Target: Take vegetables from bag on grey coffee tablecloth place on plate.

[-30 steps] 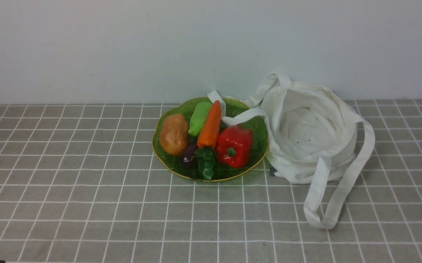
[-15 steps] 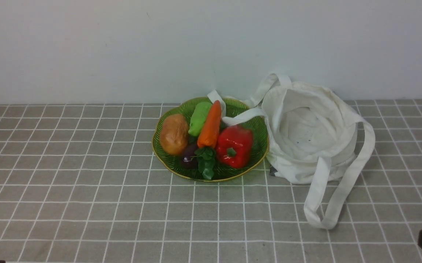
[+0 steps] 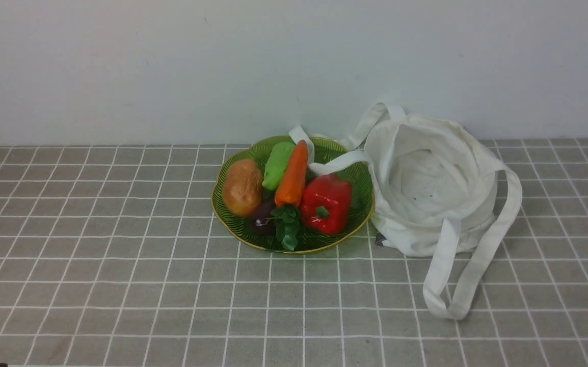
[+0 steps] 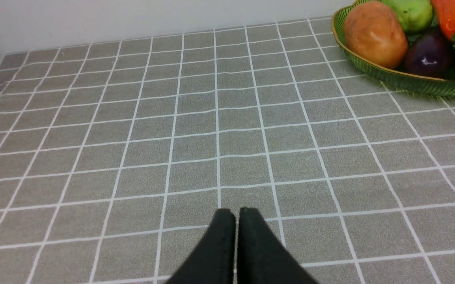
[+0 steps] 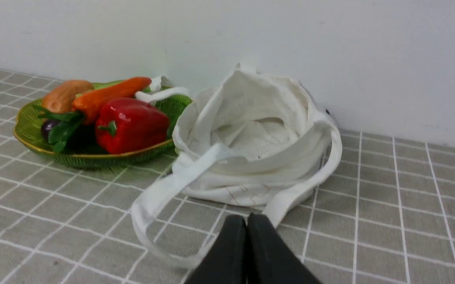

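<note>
The green glass plate (image 3: pixel 233 224) sits on the grey checked tablecloth (image 3: pixel 121 285) and holds an orange carrot (image 3: pixel 292 173) with a green leafy top, a red pepper (image 3: pixel 326 204), a brown potato (image 3: pixel 242 186), a light green vegetable (image 3: pixel 276 164) and a dark purple one (image 3: pixel 263 219). The white cloth bag (image 3: pixel 431 188) lies open next to the plate, nothing showing inside. One strap rests over the plate's far rim. My left gripper (image 4: pixel 237 212) is shut and empty over bare cloth. My right gripper (image 5: pixel 247 217) is shut and empty, near the bag's strap (image 5: pixel 160 197).
A white wall (image 3: pixel 171 66) runs along the far edge of the table. The bag's long strap loop (image 3: pixel 457 285) trails toward the front right. Both arms are out of the front view.
A dark part of my right arm showed at the right edge of the front view, dropped lower, and has now gone out of that view. The plate, vegetables and bag have not moved.
</note>
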{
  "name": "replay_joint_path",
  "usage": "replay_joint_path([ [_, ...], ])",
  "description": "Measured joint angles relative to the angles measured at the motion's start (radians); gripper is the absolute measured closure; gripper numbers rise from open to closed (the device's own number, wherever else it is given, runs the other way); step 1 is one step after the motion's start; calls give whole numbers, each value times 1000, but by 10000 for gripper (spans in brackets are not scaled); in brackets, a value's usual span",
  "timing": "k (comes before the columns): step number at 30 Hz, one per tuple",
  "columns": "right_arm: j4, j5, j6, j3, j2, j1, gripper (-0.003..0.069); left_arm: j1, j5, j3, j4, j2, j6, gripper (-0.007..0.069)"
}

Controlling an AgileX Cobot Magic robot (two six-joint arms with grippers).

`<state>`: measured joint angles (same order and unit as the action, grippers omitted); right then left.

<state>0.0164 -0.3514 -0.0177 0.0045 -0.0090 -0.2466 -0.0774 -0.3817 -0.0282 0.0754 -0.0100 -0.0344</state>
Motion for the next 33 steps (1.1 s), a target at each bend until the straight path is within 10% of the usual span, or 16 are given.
replay_joint_path([
  [33, 6, -7, 8, 21, -2, 197, 673, 0, 0, 0, 0, 0, 0, 629],
])
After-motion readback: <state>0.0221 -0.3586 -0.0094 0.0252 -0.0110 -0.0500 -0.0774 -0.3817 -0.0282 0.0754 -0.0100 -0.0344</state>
